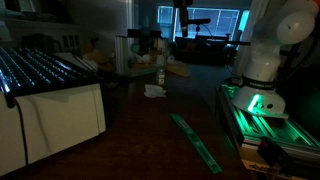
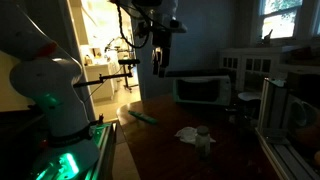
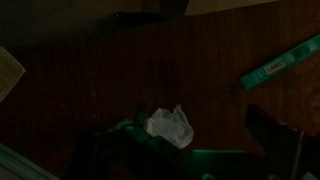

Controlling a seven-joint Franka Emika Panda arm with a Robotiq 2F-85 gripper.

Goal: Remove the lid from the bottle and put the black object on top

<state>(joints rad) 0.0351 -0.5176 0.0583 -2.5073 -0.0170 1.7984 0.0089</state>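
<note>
The scene is very dark. The small pale bottle stands upright on the dark wooden table, and it also shows in an exterior view. A crumpled white paper-like thing lies beside it and also shows in the wrist view. My gripper hangs high above the table, apart from the bottle, with its fingers spread and nothing between them. I cannot make out the black object in the dark. The bottle does not show clearly in the wrist view.
A long green strip lies on the table toward the robot base; it also shows in the wrist view. A white rack unit stands at one side. A microwave-like box stands at the back.
</note>
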